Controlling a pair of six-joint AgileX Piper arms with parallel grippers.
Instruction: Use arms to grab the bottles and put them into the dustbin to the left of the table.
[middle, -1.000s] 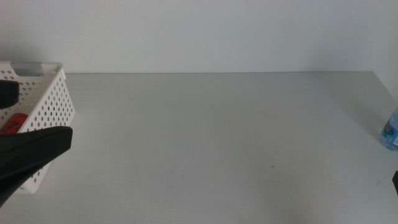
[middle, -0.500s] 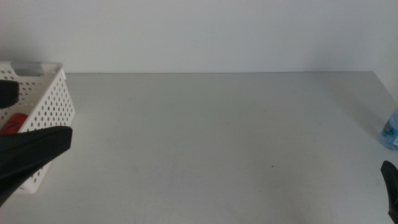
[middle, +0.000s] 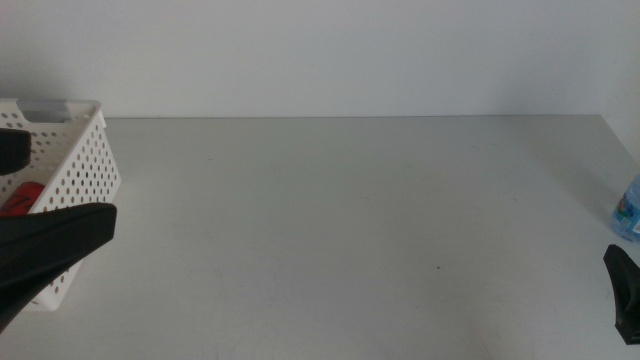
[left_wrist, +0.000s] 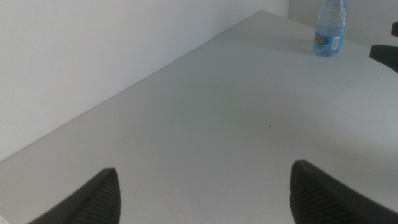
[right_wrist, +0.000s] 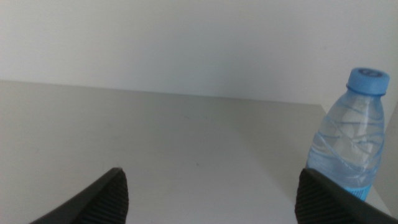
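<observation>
From above, the grey counter (middle: 350, 220) lies bare across its middle. The white perforated dustbin (middle: 75, 165) sits at nine o'clock with something red (middle: 20, 198) inside. The left pincer (middle: 45, 250) hangs beside it; the right pincer (middle: 625, 295) shows at four o'clock, near the water bottle (middle: 628, 210).

Left wrist: jaws spread wide, bottle (left_wrist: 328, 28) upright far across.

Right wrist: jaws parted, clear blue-capped bottle (right_wrist: 351, 143) upright close ahead.

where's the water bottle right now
The water bottle stands upright at the table's far right edge in the middle view, just beyond the right tool.
</observation>
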